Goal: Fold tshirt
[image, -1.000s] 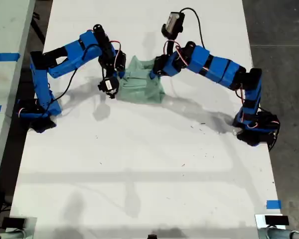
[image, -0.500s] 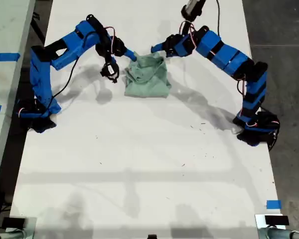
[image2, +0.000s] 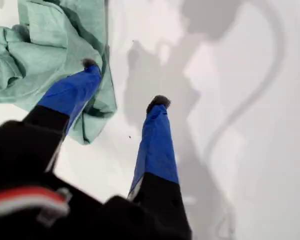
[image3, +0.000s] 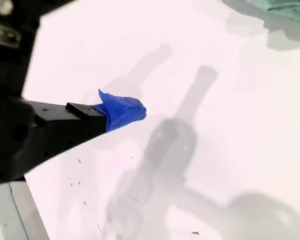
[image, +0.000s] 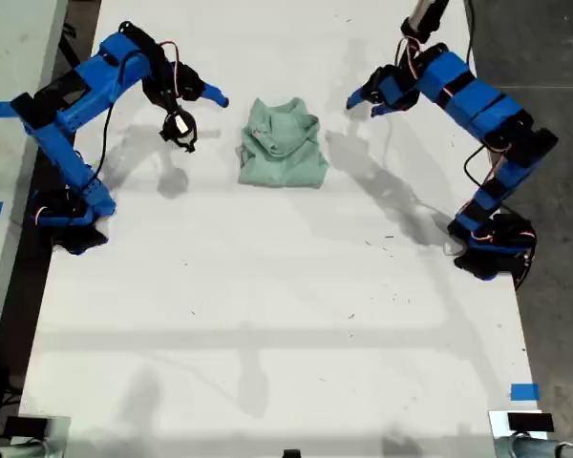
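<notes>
Table (image: pixel 267 315) near part bare white. Farther up, tshirt (image: pixel 283 143) lies bunched in compact rumpled heap on table, between both arms, touched by neither.

My first gripper (image: pixel 365 98) on exterior view's right of tshirt, apart from it, raised over table; jaws spread, nothing between. In first wrist view tshirt (image2: pixel 45 55) sits just beyond one fingertip (image2: pixel 90 64).

My second gripper (image: pixel 213 96) on exterior view's left, near tshirt, clear of it. Only one finger (image3: pixel 121 111) shows in second wrist view; cannot tell jaw state.

No readable text, label, brand, number or sign in any view.
</notes>
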Robot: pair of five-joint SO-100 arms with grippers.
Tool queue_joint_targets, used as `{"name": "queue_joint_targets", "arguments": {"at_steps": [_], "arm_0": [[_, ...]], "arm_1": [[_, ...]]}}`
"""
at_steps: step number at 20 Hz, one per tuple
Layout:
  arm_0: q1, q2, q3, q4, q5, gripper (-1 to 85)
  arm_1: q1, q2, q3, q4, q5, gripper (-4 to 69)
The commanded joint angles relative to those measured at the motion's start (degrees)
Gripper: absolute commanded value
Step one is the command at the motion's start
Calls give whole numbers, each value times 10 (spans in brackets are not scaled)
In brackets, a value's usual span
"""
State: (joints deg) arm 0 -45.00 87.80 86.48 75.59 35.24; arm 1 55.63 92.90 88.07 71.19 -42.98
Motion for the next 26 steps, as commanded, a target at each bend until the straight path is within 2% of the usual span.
{"name": "queue_joint_targets", "arguments": {"at_steps": [1, 3, 5, 7, 9, 13, 15, 17, 20, 22, 24, 26], "arm_0": [[39, 150, 156, -59, -7, 241], [94, 256, 287, -115, -29, 80], [164, 352, 403, -152, -73, 14], [227, 458, 521, -180, -136, 1], [280, 602, 645, -209, -179, 1], [308, 857, 773, -117, -235, 1], [311, 1034, 866, -69, -252, 1], [319, 1018, 865, -60, -259, 1], [327, 1031, 863, -8, -267, 17], [299, 1028, 867, 53, -262, 24], [275, 1029, 864, 54, -262, 55], [258, 1029, 864, 54, -261, 56]], "arm_1": [[-1, 179, 146, -49, 0, 125], [-15, 297, 279, -75, 24, 83], [-49, 410, 398, -83, 68, 39], [-83, 552, 525, -78, 138, 40], [-119, 736, 645, -47, 215, 28], [-243, 978, 819, -8, 395, 19], [-283, 994, 837, 1, 444, 19], [-287, 998, 837, 0, 478, -17], [-282, 998, 840, -9, 461, -14], [-276, 998, 840, -8, 316, -5], [-282, 998, 840, -6, 94, -5], [-287, 999, 840, -6, 91, -10]]}}
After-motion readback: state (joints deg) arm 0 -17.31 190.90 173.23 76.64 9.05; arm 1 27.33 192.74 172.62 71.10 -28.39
